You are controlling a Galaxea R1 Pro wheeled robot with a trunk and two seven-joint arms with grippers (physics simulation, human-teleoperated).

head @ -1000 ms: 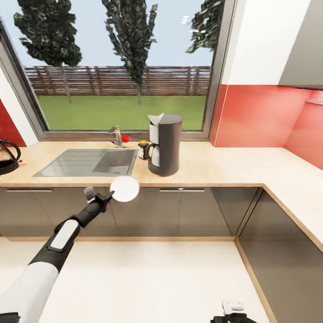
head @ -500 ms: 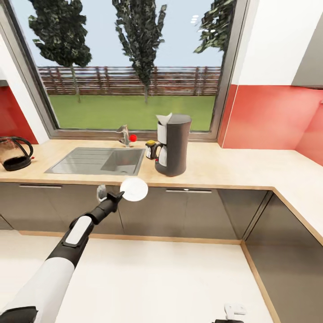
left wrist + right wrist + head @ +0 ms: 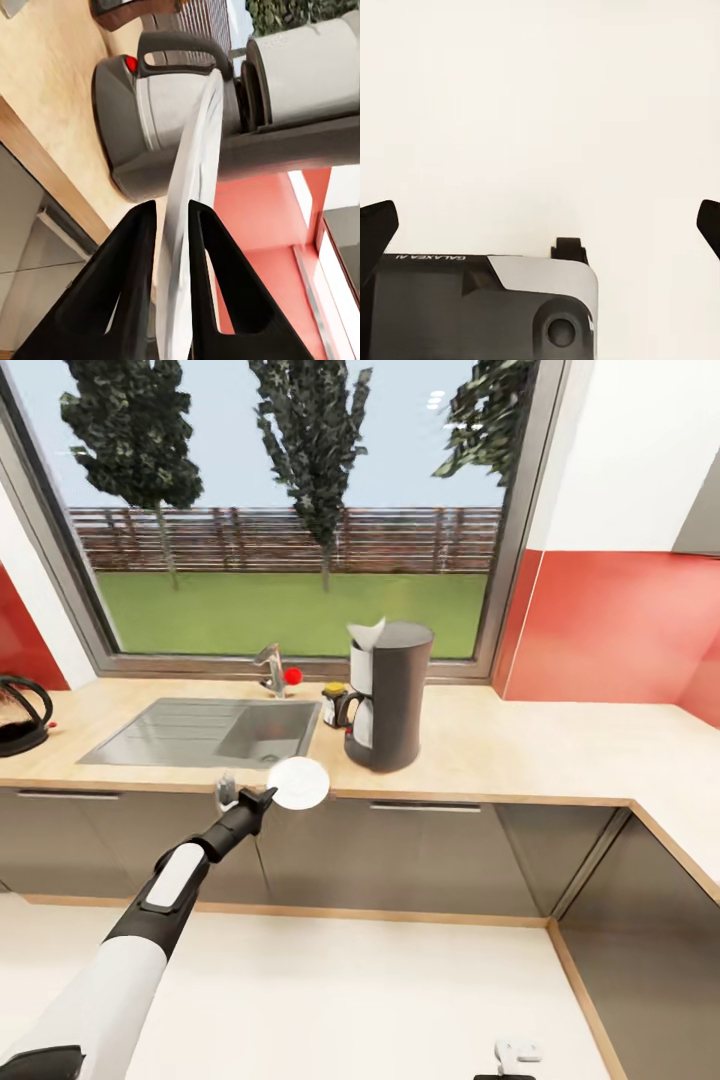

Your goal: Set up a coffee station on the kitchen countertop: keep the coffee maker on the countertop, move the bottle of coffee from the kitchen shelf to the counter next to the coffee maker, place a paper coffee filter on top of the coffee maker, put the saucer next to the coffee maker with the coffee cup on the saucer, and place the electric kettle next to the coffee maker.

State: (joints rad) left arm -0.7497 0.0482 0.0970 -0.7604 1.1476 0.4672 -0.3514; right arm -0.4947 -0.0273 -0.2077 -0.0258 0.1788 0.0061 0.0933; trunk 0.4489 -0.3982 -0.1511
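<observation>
The saucer (image 3: 298, 782) is pinched edge-on between the two dark fingers (image 3: 135, 285) of the left claw (image 3: 262, 796), which is closed tight on its rim; it hangs in the air just in front of the counter (image 3: 520, 745) edge, forward and slightly sink-side of the coffee maker (image 3: 392, 695). In the left wrist view the saucer (image 3: 191, 225) shows as a thin white blade rising from between the fingers, with the coffee maker (image 3: 225, 120) lying straight beyond it. The coffee maker stands on the counter with the paper coffee filter (image 3: 365, 633) sitting on its top, its pointed edge turned up. Just behind the coffee maker's carafe handle, toward the window, stands the bottle of coffee (image 3: 333, 703), its yellow lid showing. Beside the coffee maker lies the steel sink (image 3: 200, 730), with the tap (image 3: 270, 668) and a small red ball (image 3: 292, 676) at its back edge. The electric kettle (image 3: 20, 716) stands well apart from the coffee maker, at the far end of the counter beyond the sink. The counter on the other side of the coffee maker lies bare, running toward the red wall (image 3: 610, 625). The right claw (image 3: 540, 225) hangs low over pale floor (image 3: 350, 990), its fingertips spread wide with nothing between them.
</observation>
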